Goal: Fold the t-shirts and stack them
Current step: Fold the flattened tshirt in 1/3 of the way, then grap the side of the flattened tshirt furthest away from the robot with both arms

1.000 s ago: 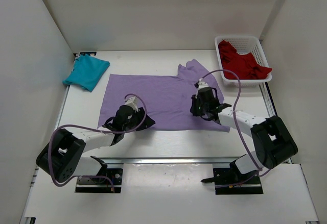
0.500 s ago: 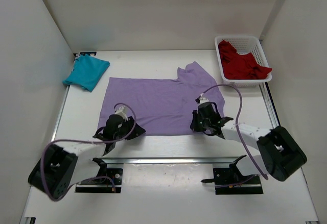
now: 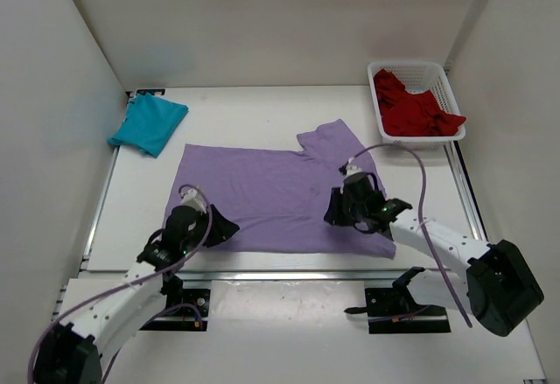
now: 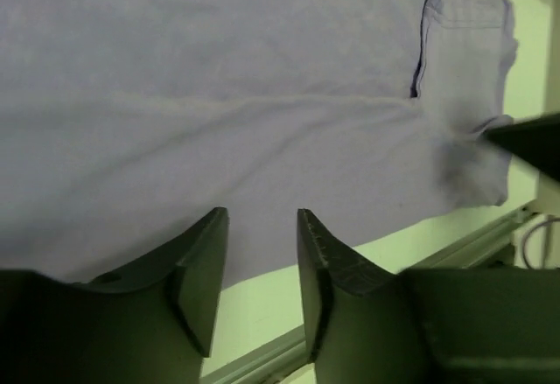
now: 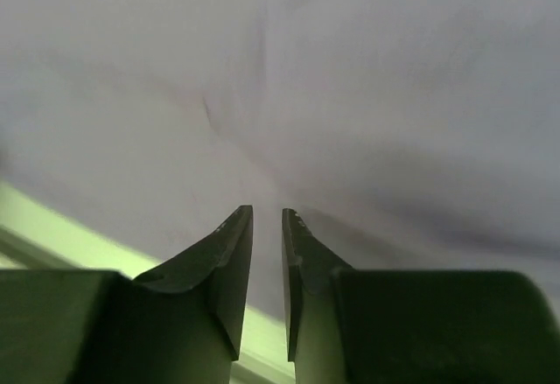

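The lavender t-shirt [image 3: 262, 193] lies spread flat across the middle of the table, one sleeve pointing back right. My left gripper [image 3: 217, 226] hovers at its near left hem, open; in the left wrist view the left gripper [image 4: 262, 219] has nothing between its fingers, with the lavender t-shirt [image 4: 262, 95] lying just beyond. My right gripper [image 3: 336, 212] sits low over the near right part. In its wrist view the right gripper [image 5: 268, 216] is slightly open over the lavender t-shirt [image 5: 367, 95]. A folded teal t-shirt [image 3: 149, 125] rests back left. A red t-shirt [image 3: 413, 109] lies crumpled in the basket.
The white mesh basket [image 3: 444, 80] stands at the back right corner. White walls close in the table on three sides. A metal rail [image 3: 289, 274] runs along the near edge, just in front of the shirt's hem.
Both arms drew back toward the near edge and the lavender shirt slid nearer with them. The right jaws, shut before, have parted off the cloth.
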Robot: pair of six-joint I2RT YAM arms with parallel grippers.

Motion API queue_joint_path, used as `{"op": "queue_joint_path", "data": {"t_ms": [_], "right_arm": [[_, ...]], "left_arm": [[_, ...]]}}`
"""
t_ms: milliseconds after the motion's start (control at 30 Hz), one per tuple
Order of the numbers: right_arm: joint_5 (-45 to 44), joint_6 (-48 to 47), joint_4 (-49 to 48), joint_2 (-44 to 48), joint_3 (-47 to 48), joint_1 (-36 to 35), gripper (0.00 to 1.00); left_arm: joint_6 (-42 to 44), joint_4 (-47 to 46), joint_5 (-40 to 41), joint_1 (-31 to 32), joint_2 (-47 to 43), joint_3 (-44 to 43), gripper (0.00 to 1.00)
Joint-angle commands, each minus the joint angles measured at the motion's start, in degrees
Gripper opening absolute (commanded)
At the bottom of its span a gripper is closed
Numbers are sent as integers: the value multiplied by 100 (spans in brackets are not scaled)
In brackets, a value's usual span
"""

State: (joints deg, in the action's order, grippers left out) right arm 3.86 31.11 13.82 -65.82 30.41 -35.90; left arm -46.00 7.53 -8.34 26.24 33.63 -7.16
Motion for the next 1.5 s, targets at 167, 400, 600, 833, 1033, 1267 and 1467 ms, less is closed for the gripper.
{"op": "queue_joint_path", "data": {"t_ms": [167,400,600,833,1033,1267,1467], "right_arm": [[143,-1001,-872,-1947,2431,1777,18],[352,-1423,-839,-4304,4838,2500,23],[142,-1924,-31,-5983,7123,2658,32],[18,-2171,1876,-7969,10069,2729,35],[-112,-2171,2388,-8570,11100,2615,36],[-264,-2154,2739,-8649,11267,2597,34],[-281,-2162,2828,-8711,11311,2448,19]], "left_arm": [[1146,-681,-535,-714,3505,-3104,60],[611,-1261,-1520,-1901,5503,-4504,99],[969,-789,-1215,-2289,6383,-5505,77],[1418,-270,-757,-2615,6903,-6060,45],[1734,-23,-301,-2887,7167,-6271,50],[2147,336,87,-2967,7447,-6719,57],[2534,697,701,-2967,7746,-7167,60]]}}
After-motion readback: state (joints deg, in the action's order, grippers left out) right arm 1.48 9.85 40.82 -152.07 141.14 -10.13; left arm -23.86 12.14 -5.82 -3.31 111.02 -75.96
